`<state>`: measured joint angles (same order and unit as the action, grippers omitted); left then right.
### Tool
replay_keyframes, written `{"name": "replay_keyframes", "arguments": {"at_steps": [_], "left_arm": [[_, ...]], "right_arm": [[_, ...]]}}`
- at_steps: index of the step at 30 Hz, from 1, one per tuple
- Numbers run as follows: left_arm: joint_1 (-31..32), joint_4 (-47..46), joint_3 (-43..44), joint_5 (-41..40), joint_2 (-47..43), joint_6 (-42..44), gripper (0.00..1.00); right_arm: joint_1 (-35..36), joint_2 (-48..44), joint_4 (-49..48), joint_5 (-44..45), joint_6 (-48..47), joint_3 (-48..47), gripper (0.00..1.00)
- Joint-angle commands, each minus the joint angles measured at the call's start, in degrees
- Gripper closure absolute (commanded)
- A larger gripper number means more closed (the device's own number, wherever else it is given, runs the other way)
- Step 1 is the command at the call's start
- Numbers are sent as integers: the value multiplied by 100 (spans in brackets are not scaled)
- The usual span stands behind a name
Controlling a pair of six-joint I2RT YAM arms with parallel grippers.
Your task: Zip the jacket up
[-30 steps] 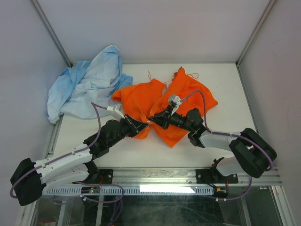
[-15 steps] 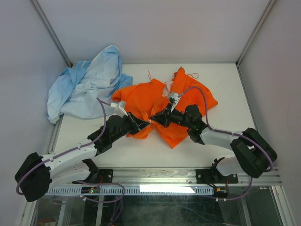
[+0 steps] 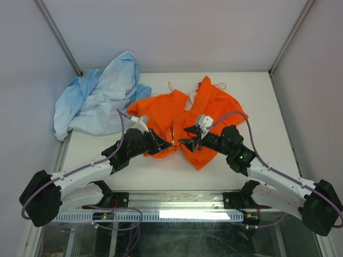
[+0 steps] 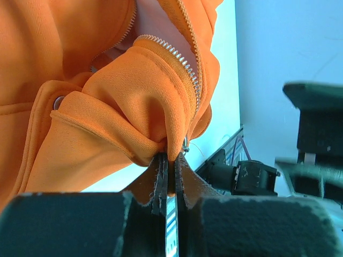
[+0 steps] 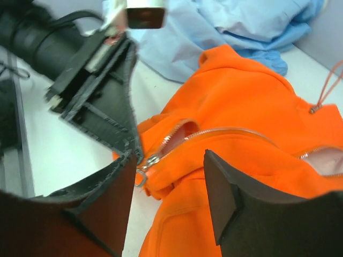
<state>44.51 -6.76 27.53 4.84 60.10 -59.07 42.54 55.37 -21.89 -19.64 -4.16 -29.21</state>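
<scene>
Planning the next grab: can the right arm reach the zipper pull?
Probably yes: the right gripper is open and the zipper pull lies exposed just ahead, though the left gripper pinching the jacket crowds it.

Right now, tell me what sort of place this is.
Probably a robot lab test cell: a white table boxed in by plain panels and metal frame posts, a left arm and right arm bolted to a rail, with an orange jacket and blue garment as practice items.

white table [image 3: 262, 99], orange jacket [image 3: 161, 110], blue cloth [image 3: 102, 96] perhaps overhanging
</scene>
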Motion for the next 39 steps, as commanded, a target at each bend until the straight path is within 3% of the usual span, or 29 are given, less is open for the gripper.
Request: {"name": "replay_keyframes", "arguments": {"at_steps": [1, 6, 13, 14, 22, 27, 32, 39], "left_arm": [[-70, -109, 216, 269, 13, -1, 100], [-66, -164, 202, 337, 15, -53, 100], [-73, -247, 219, 440, 62, -135, 100], [-70, -261, 218, 447, 62, -146, 100], [-73, -273, 214, 483, 55, -180, 100], [-72, -276, 198, 445, 71, -167, 100], [-73, -251, 199, 393, 116, -117, 100], [-67, -88, 231, 290, 108, 3, 100]], "right_arm": [[689, -479, 381, 828, -1530, 299, 44], [1510, -433, -562, 1838, -2474, 970, 44], [2288, 568, -2348, 1838, -2474, 1385, 44], [2352, 741, -2651, 2907, -3294, 1433, 50], [2643, 1837, -4329, 3869, -3941, 1517, 57], [2681, 1751, -4280, 3923, -3644, 1472, 64], [2683, 1284, -3570, 3793, -3299, 1388, 78], [2688, 714, -2256, 3696, -3050, 1126, 82]]}}
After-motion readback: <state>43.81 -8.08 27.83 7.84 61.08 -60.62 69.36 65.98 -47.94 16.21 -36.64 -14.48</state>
